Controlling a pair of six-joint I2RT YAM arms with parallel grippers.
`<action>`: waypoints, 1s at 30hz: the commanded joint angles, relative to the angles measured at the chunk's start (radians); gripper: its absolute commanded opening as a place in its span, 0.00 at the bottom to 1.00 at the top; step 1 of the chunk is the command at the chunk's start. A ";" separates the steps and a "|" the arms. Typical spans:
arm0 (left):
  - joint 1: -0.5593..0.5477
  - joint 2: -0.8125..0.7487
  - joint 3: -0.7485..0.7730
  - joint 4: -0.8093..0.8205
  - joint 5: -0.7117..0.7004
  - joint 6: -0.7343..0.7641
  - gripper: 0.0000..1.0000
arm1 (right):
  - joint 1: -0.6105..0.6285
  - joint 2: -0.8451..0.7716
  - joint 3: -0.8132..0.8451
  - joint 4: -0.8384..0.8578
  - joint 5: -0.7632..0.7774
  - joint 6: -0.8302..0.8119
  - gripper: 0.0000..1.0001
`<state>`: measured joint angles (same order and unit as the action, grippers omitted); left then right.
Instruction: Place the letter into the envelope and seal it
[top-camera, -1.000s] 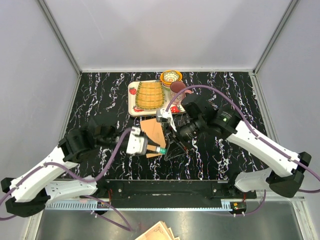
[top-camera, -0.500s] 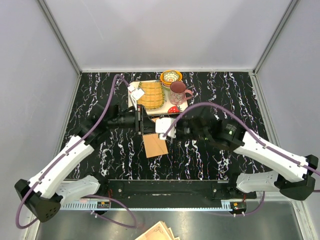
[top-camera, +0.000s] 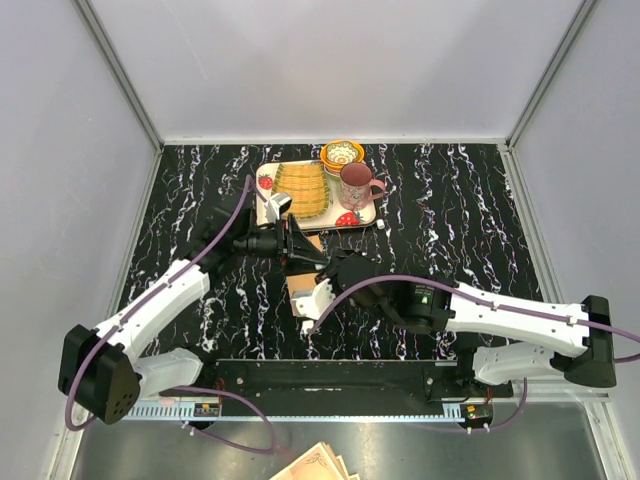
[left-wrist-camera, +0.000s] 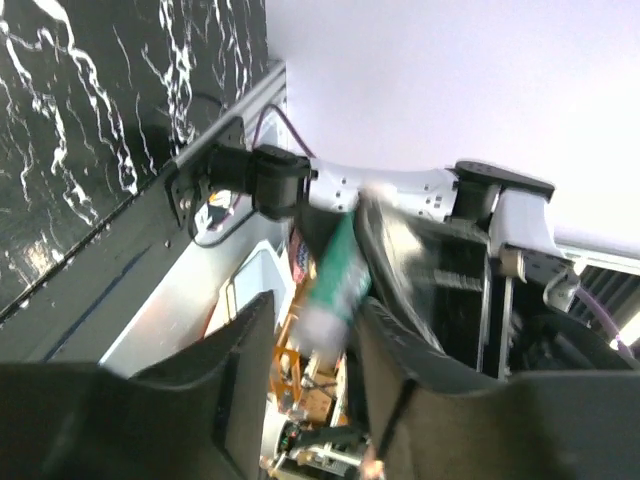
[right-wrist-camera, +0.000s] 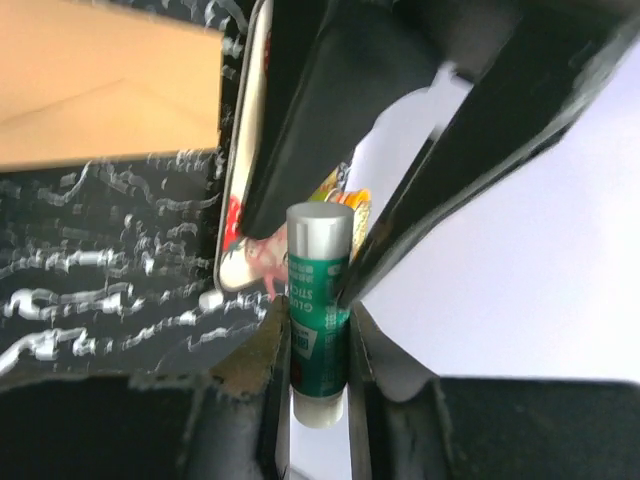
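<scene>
We judge sealing is in hand: the right tool (right-wrist-camera: 315, 340) pinches the glue stick (right-wrist-camera: 318, 280) near the envelope (right-wrist-camera: 100, 90), which lies just nearside of the tray (top-camera: 261, 205). The left tool (left-wrist-camera: 315, 310) is not closed. Uncapping probably needs its firm grip.

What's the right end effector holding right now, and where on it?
The right end effector grips a green glue stick by its white base end; the grey cap end protrudes.
</scene>
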<state>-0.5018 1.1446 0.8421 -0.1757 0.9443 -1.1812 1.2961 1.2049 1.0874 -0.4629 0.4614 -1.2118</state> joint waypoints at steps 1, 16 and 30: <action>0.009 -0.021 0.002 0.159 -0.052 -0.094 0.64 | 0.052 -0.036 0.081 0.268 -0.023 0.001 0.00; 0.459 -0.270 0.164 -0.235 0.430 1.187 0.77 | -0.420 0.082 0.390 -0.387 -1.449 1.105 0.00; 0.076 -0.468 0.167 -0.506 0.374 2.052 0.61 | -0.434 0.163 0.238 -0.175 -1.876 1.482 0.00</action>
<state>-0.2901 0.6266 0.9531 -0.5072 1.4059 0.5159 0.8639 1.3758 1.3285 -0.7326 -1.2770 0.1570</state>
